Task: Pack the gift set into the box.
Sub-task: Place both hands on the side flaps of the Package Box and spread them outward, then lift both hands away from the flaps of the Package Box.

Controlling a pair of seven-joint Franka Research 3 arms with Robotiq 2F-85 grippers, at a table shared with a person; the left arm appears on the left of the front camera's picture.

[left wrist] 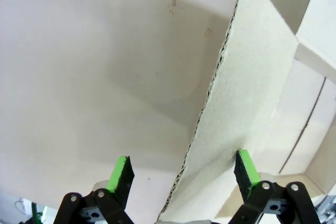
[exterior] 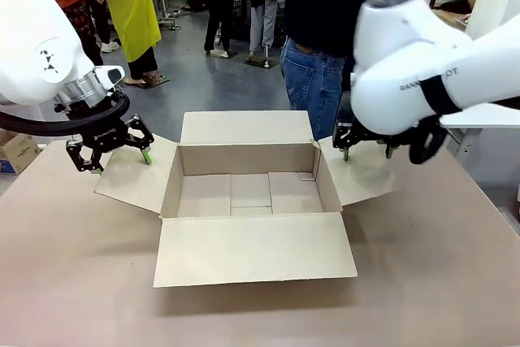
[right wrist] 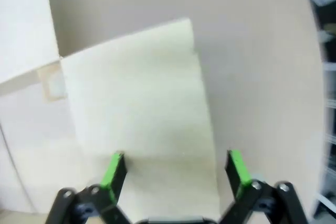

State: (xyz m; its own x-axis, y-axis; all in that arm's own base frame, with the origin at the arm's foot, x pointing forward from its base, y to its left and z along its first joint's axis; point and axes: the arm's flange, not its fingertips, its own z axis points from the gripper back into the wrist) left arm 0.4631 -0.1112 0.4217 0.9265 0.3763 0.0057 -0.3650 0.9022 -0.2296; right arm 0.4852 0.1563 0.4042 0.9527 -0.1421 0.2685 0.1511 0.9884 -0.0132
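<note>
Waiting box [exterior: 244, 193]: laid open and empty, ready for packing.
Left gripper [exterior: 122, 162]: jaws held wide over the left flap [exterior: 130, 180], nothing gripped.
Right gripper [exterior: 367, 152]: jaws held wide over the right flap [exterior: 361, 178].

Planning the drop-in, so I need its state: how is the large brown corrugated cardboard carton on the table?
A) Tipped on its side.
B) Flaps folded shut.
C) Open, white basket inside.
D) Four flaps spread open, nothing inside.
D: the large brown corrugated cardboard carton stands upright, all four flaps folded outward, its bare bottom panels in plain sight.
</note>
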